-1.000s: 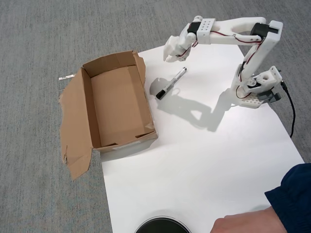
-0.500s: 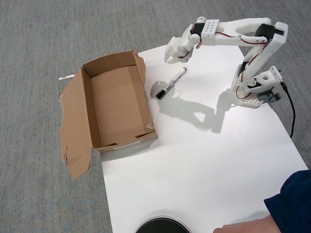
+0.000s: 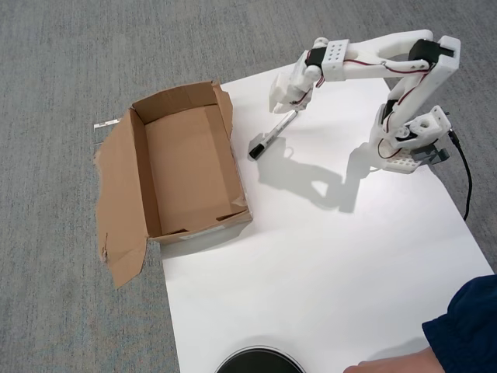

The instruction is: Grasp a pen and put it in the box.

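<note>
Box [image 3: 186, 167]: brown cardboard, shallow rect., empty, ragged torn flap splayed on its left side. It sits on a smooth white table top, flap jutting out over the edge. Pen [image 3: 270, 135]: slim white barrel w/ dark print, black cap, lying diagonal on table just right of box. Claw [image 3: 286, 103], white plastic, over pen's upper end; open or closed, can't tell. Dark sleeve [image 3: 464, 318] far lower right of box.

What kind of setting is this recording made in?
Probably an office or lab, at a table: grey carpet lies under a white table top that carries the arm's base, and the torn cardboard box sits on the table.
</note>
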Available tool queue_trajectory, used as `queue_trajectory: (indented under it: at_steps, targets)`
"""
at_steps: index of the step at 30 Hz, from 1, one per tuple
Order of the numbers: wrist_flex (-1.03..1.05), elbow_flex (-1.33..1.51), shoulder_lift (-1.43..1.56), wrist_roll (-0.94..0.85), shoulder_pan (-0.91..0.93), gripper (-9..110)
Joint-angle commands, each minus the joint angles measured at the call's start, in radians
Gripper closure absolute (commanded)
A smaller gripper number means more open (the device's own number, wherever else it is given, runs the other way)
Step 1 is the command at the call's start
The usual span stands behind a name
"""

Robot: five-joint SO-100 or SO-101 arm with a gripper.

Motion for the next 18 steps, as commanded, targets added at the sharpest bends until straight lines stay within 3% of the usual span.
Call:
queue_trajectory:
  at_steps: [1,18]
  targets:
    - [0.0,0.004,0.041,0.005,-0.008,101]
    - [0.002,0.004,0.043,0.004,-0.007,101]
